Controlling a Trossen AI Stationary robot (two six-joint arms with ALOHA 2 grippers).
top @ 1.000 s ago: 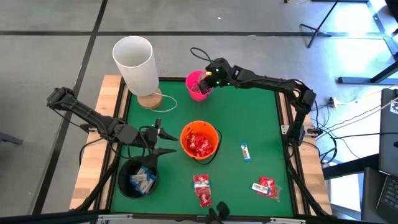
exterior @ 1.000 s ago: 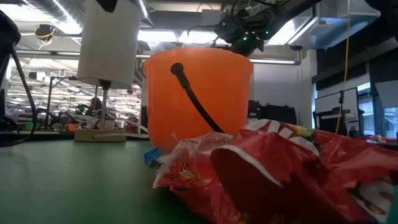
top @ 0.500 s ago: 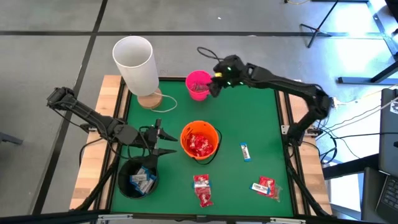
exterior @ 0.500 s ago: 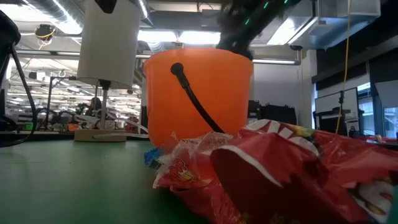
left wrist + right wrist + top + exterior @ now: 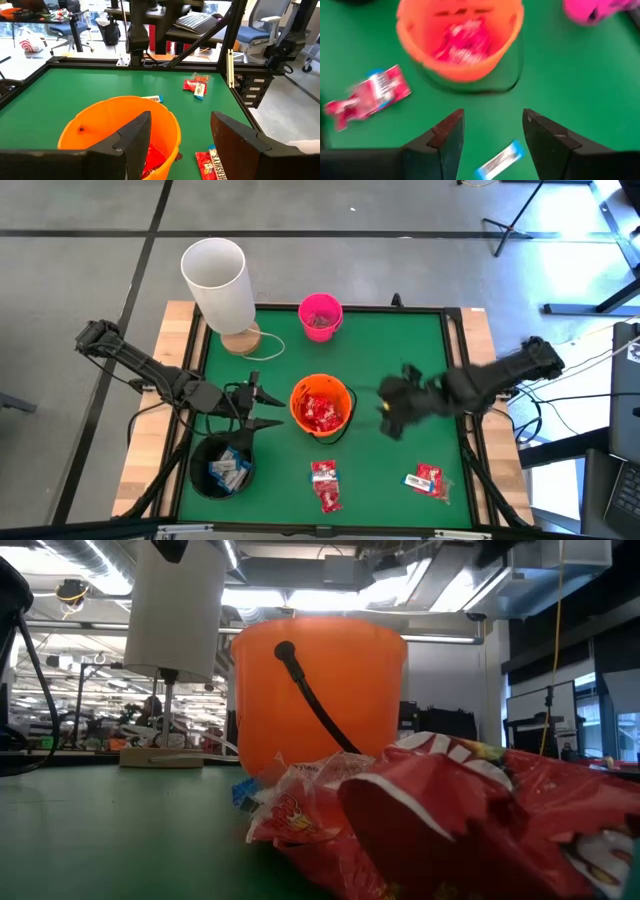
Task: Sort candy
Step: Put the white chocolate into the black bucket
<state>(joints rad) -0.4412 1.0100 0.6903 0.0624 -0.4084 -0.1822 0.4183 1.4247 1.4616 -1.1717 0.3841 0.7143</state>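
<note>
My right gripper hovers open above a narrow white-and-blue candy bar lying flat on the green mat, right of the orange bucket; the fingers touch nothing. The bucket holds red candy packets. My left gripper waits open at the bucket's left side, above the black bucket, which holds white-and-blue bars. Loose red packets lie near the front edge. The pink bucket stands at the far edge.
A tall white cylinder on a wooden base stands at the far left corner. A black frame rail runs along the mat's right side. In the low view, red packets lie in front of the orange bucket.
My right gripper has swung fast from the pink bucket at the far edge toward the near right, tipping more downward, and now hangs over the white-and-blue bar beside the orange bucket. The buckets and loose candy have stayed put.
</note>
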